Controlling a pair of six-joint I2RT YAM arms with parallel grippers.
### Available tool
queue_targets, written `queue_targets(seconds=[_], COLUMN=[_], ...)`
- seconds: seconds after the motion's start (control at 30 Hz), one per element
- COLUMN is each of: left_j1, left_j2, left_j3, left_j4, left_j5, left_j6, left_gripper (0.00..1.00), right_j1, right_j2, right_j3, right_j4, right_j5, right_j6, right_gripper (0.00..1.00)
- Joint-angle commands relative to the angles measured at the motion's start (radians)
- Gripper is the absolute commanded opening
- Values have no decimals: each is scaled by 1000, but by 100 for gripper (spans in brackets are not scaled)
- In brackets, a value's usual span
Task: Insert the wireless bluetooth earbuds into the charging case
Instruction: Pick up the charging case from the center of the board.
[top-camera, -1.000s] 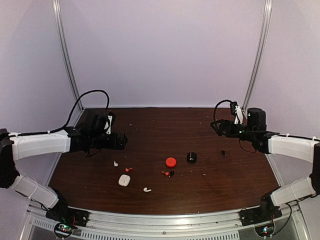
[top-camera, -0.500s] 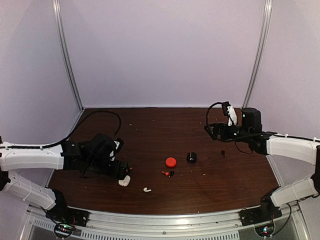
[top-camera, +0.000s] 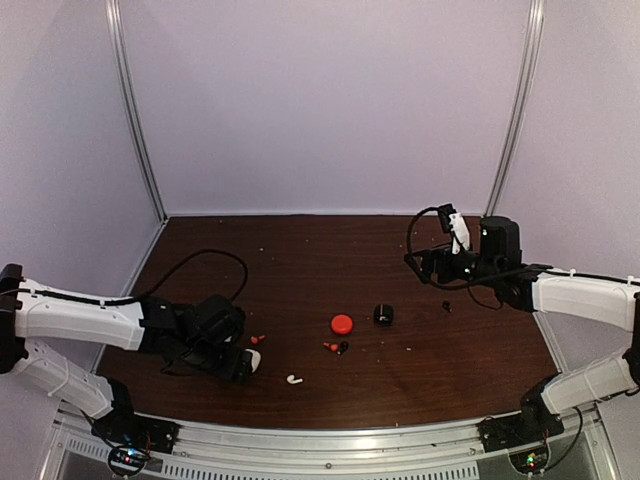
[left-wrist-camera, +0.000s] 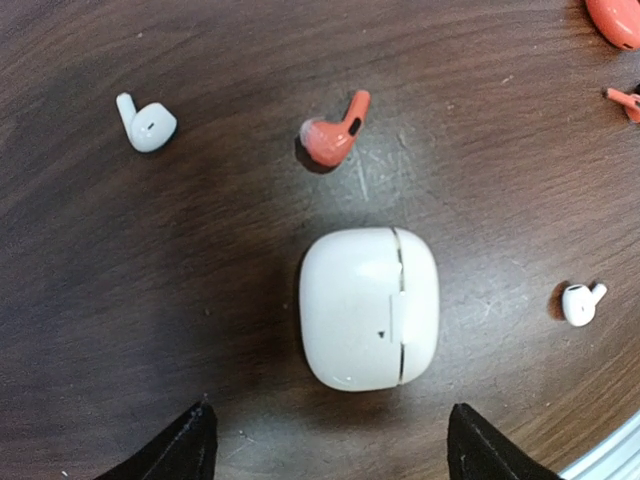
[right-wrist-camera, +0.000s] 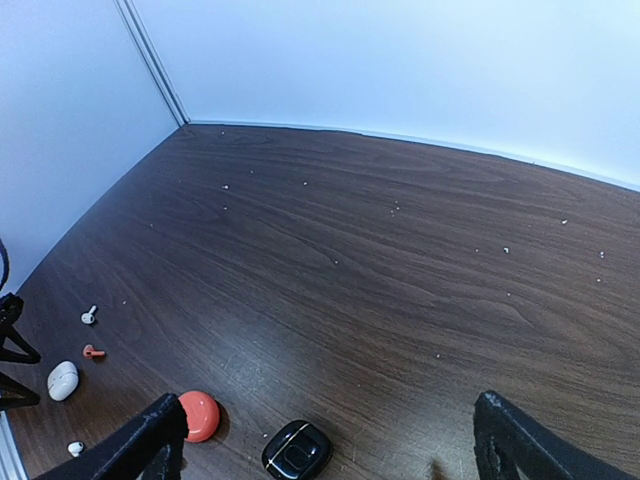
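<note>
The left arm folds out to its elbow at the left edge of the table, and from there the forearm slopes inward and down across the near left part. The wrist is bent so that the left gripper hangs low over the wood. Its fingers are spread wide and hold nothing. The white case, shut and lying flat, sits just ahead of the gap between them and touches neither tip. Beyond the case lies a red earbud, with a white earbud further off to one side. A second white earbud lies apart from the case on the other side. The right arm is folded the same way at the right edge, but its forearm runs almost level and well above the table. It carries the right gripper in the air over the far right part, and that wrist's camera looks out across the table. Its fingers are also wide apart, with nothing between them. Near the middle lie a red case and a black case, close together. Just in front of the red one, a second red earbud lies beside a black earbud.
</note>
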Motion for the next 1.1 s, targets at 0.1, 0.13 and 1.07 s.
queue_targets(seconds=[0.1,0.13,1.07], left_j1=[-36,-38,-39], left_j2=[74,88,230], left_j3=[49,56,92], left_j4=[2,2,88], left_j5=[-47,-51,-111], left_j6=[1,6,10], left_gripper=[80,80,52], right_j1=[7,8,10], right_j2=[-1,-2,-87], right_j3=[23,22,-124], right_j4=[15,19,230], right_j5=[36,38,241], right_j6=[-7,-7,77], right_gripper=[100,100,100])
